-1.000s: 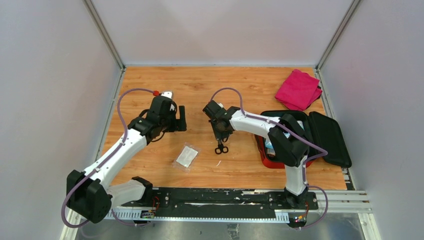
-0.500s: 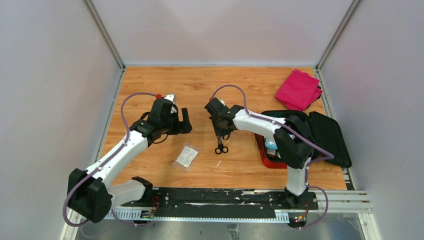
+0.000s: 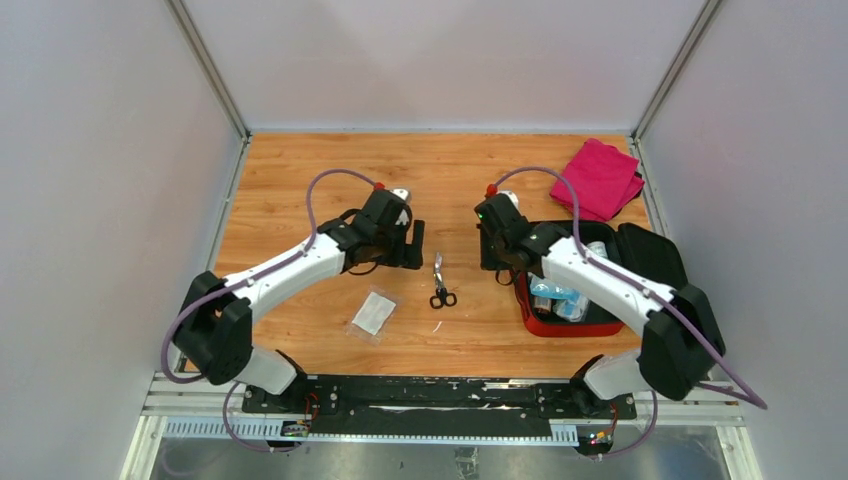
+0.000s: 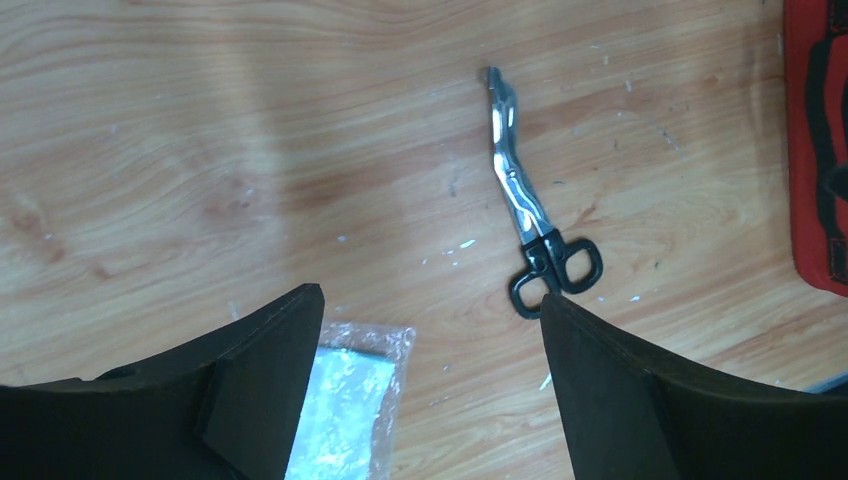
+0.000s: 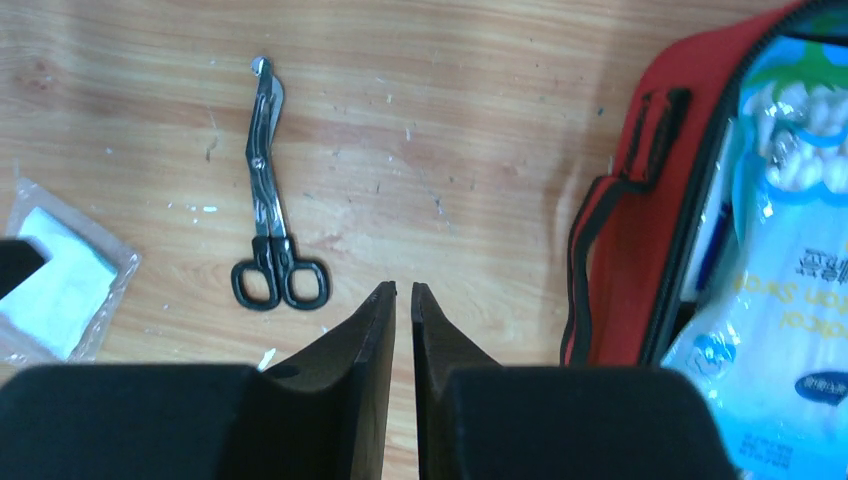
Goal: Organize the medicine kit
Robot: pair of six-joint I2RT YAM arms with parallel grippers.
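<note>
The medicine kit (image 3: 548, 322) is a red zip case lying open at the right, its black lid (image 3: 655, 262) folded back and packets inside. In the right wrist view its red wall (image 5: 612, 240) holds a cotton swab bag (image 5: 790, 250). Black-handled scissors (image 3: 439, 282) lie flat on the wood between the two arms. A clear gauze packet (image 3: 373, 312) lies to their lower left. My left gripper (image 3: 412, 250) is open and empty, just left of the scissors (image 4: 525, 200), above the packet (image 4: 350, 400). My right gripper (image 5: 404, 288) is shut and empty between the scissors (image 5: 268, 200) and the kit.
A magenta folded cloth (image 3: 598, 178) lies at the back right corner. Grey walls enclose the wooden table (image 3: 330, 170) on three sides. The arm bases stand on a black rail (image 3: 440, 395) at the near edge.
My right gripper has drawn away from the scissors to the right, toward the kit. My left gripper has moved right, close to the scissors. The scissors lie alone on the wood.
</note>
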